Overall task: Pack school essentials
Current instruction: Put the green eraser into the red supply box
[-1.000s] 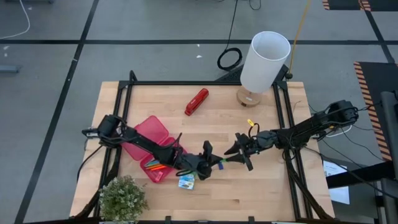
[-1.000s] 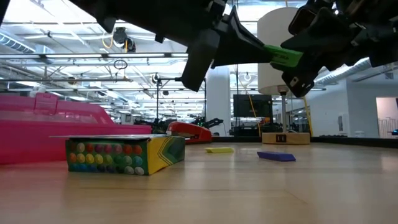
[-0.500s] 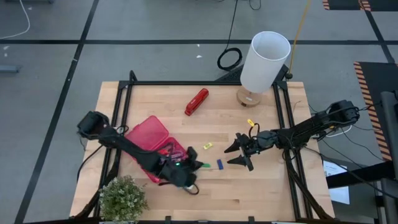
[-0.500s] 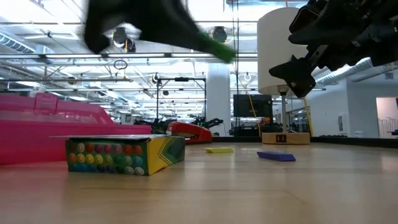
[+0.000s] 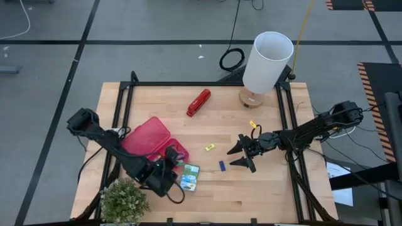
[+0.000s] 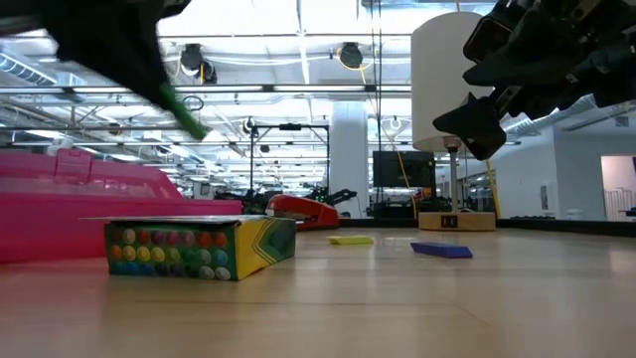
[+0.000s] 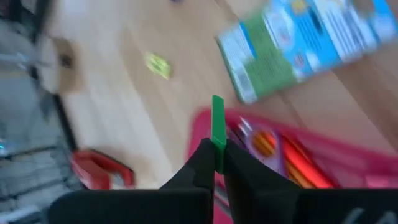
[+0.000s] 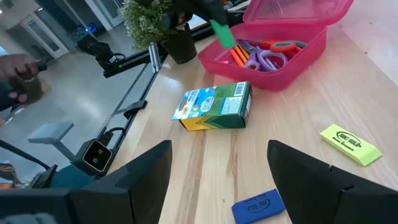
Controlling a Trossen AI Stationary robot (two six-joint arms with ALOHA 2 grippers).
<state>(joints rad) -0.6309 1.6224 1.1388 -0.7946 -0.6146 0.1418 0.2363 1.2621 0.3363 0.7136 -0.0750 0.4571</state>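
1. High view: the left pincer hovers over the near edge of the open pink case, beside the potted plant.
2. Its fingers are clamped on a green eraser, held above the case's tray.
3. Inside the tray lie orange pens and purple-handled scissors.
4. The crayon box lies on the desk just beside the case.
5. A yellow eraser and a blue eraser lie loose mid-desk.
6. The right pincer waits near them, fingers spread wide and empty.
7. The red stapler sits well apart.
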